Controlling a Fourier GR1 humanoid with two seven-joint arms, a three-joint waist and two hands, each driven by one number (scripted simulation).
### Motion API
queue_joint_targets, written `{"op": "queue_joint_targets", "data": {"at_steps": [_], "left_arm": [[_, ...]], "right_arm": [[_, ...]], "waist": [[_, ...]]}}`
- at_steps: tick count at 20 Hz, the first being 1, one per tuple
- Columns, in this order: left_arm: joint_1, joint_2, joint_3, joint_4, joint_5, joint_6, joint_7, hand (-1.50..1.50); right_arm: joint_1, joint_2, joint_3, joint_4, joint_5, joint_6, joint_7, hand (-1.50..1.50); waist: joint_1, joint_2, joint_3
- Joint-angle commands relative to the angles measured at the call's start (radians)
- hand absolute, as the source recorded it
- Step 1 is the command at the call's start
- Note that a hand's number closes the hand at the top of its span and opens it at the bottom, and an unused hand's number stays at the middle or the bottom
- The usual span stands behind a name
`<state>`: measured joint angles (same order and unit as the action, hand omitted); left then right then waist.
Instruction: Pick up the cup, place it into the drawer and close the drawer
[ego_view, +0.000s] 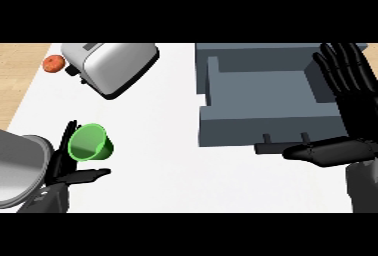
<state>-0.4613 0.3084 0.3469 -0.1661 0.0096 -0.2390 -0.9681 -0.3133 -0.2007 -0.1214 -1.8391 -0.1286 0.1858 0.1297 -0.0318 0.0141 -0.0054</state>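
Note:
A green cup (90, 142) lies tilted on the white counter (170, 150) at the lower left, its mouth facing up and left. My left hand (65, 167) is right beside it, open: straight fingers rise behind the cup's left side and the thumb juts out to the right below it, not curled round it. The grey drawer (221, 125) stands pulled open at the upper right, its inside bare and its handle (284, 138) on the near front. My right hand (347, 147) hangs open over the drawer's right side, fingers straight up, thumb pointing left near the handle.
A silver toaster (111, 65) stands at the back left with a red-orange fruit (53, 63) beside it, near the left edge of the counter. A large grey rounded shape (15, 165) fills the left edge next to my left hand.

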Motion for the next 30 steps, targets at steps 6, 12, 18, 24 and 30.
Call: {"op": "queue_joint_targets", "data": {"at_steps": [6,12,18,24,30], "left_arm": [[-0.034,-0.014,0.002,0.007,0.009,-0.181,-0.052,-1.50],[-0.031,-0.051,-0.005,-0.067,-0.011,-0.001,-0.186,1.50],[-0.046,-0.050,0.050,-0.095,0.029,0.045,-0.250,1.50],[-0.036,-0.182,0.075,-0.119,0.046,0.205,-0.325,1.50],[-0.158,-0.223,0.000,-0.220,0.030,0.066,-0.179,1.50]], "right_arm": [[-0.024,-0.017,-0.028,0.037,-0.009,0.013,-0.033,-1.50],[-0.013,0.001,0.011,-0.005,0.022,-0.012,0.016,-1.50],[0.003,-0.039,-0.048,0.022,-0.045,0.040,-0.004,-1.50],[-0.003,-0.026,-0.039,0.006,-0.025,0.017,-0.001,-1.50],[0.045,-0.014,-0.031,-0.018,-0.009,0.009,-0.002,-1.50]], "waist": [[0.000,0.002,0.000],[-0.008,0.002,-0.002],[-0.002,0.001,0.000],[0.009,-0.005,0.002],[0.022,-0.015,0.005]]}}
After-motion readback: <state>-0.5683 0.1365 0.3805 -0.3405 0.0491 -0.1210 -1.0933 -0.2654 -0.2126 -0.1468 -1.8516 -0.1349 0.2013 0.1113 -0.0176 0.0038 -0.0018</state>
